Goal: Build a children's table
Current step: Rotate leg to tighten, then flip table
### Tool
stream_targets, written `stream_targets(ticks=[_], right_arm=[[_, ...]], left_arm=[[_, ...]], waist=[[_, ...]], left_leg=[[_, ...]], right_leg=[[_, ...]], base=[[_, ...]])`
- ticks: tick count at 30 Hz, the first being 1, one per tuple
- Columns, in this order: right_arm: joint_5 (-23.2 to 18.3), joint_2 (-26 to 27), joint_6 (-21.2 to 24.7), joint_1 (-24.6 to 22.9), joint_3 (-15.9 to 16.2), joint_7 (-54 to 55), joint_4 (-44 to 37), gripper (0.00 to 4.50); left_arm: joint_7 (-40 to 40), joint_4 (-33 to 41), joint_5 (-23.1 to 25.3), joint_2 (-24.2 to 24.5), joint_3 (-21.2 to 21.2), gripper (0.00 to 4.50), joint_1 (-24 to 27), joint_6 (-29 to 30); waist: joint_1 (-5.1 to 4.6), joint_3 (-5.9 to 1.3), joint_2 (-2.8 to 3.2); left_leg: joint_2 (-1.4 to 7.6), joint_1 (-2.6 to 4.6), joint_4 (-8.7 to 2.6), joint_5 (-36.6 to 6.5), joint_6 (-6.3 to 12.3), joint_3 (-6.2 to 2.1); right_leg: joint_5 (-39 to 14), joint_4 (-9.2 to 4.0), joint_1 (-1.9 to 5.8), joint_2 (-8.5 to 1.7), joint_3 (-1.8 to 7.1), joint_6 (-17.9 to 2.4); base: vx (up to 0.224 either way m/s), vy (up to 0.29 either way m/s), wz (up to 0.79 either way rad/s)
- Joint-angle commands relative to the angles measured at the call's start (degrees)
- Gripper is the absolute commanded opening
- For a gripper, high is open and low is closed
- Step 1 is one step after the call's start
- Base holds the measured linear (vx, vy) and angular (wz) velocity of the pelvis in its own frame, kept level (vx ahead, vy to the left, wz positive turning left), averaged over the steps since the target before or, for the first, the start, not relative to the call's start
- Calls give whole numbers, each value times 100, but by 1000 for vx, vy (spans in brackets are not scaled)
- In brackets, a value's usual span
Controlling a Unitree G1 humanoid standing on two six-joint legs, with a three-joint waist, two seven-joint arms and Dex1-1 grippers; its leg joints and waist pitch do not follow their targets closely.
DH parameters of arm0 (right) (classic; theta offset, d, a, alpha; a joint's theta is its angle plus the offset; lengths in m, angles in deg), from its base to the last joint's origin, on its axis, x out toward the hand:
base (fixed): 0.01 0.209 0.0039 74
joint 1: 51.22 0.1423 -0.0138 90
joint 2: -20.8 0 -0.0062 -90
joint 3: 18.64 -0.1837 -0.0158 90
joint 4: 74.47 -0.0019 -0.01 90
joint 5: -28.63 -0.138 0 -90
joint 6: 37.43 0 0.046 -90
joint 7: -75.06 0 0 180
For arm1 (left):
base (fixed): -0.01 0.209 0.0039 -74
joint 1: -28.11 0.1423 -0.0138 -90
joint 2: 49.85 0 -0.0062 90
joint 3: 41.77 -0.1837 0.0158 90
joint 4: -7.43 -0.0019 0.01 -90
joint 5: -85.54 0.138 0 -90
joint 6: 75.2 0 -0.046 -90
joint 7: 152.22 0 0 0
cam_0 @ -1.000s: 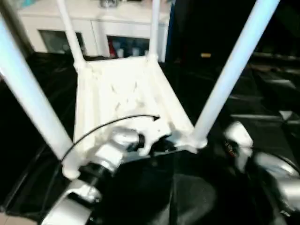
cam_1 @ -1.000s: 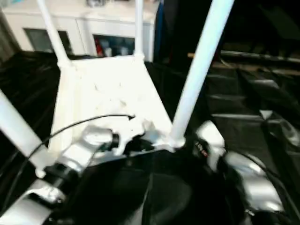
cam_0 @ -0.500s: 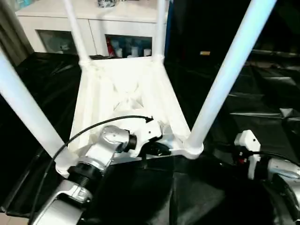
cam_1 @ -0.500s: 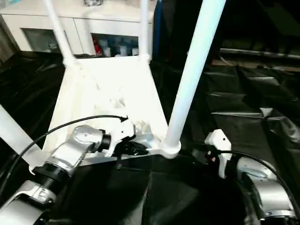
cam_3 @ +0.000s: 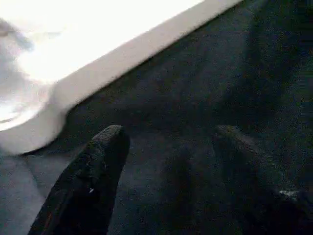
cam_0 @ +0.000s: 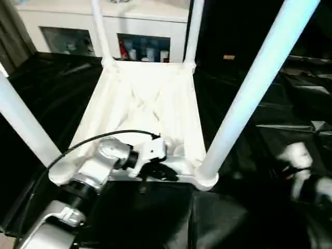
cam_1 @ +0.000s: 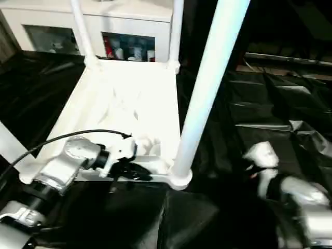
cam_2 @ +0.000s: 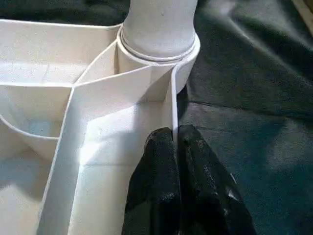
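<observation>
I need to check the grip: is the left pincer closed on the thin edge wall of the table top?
Yes: the left pincer has its two black fingers pressed on either side of the table top's thin wall.

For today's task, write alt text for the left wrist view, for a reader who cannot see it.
The left gripper is shut on the thin rim wall of the upturned white plastic table top, just short of a corner socket holding a round white tube leg. Black sheeting lies beyond the rim.

You're in an indoor room set up like a lab or demo space, black plastic sheeting [cam_0: 52, 88] spread wide over the work surface, a white cabinet [cam_0: 104, 26] at the far side, its glass doors showing small bottles [cam_0: 140, 52] inside.
</observation>
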Motion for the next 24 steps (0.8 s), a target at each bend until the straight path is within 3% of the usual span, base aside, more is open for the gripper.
stream_targets(ticks=[1, 8, 12, 17, 18, 22, 24], right_arm=[[193, 142, -181, 176, -190, 621, 195, 305], [142, 566, -157, 102, -314, 1091, -23, 305], [138, 777, -182, 89, -304, 1394, -75, 305], [85, 1042, -139, 214, -312, 1725, -116, 316], [108, 1176, -106, 228, -260, 1866, -243, 316], [126, 1278, -64, 196, -240, 1998, -384, 316], [67, 1409, 60, 54, -294, 2238, -614, 316]], left_arm=[[-476, 135, -41, 36, -420, 0, 200, 105], [-740, 591, -168, 253, -526, 0, 443, 234], [-247, 540, -9, 195, -373, 0, 467, 65], [278, 606, -188, 68, 36, 59, 476, 237], [431, 927, -472, 81, 336, 71, 562, 510], [604, 1383, -861, 73, 741, 96, 679, 882], [860, 1937, -1246, 147, 1248, 114, 900, 1221]], waist=[[-30, -226, -83], [3, -238, -65], [-24, -214, -71], [-55, -190, -78], [-59, -191, -77], [-115, -205, -80], [-128, -202, -143]], left_leg=[[90, 29, -278, -523, 591, 1], [107, 51, -269, -443, 682, 4], [107, 48, -292, -725, 542, 1], [96, 36, -312, -1072, 318, -5], [98, 29, -319, -1097, 272, -12], [93, 18, -304, -945, 262, -17], [90, 0, -287, -708, 365, -6]], right_leg=[[251, -304, 196, -128, 91, -1598], [522, -263, 218, -119, 93, -1630], [46, -308, 210, -123, 95, -1521], [-638, -358, 188, -129, 107, -1336], [-732, -364, 189, -131, 108, -1302], [-409, -309, 187, -108, 108, -1362], [-34, -275, 196, -89, 103, -1454]], base=[[0, 0, 0], [0, 0, 0], [0, 0, 0], [0, 0, 0], [0, 0, 0], [0, 0, 0], [0, 0, 0]])
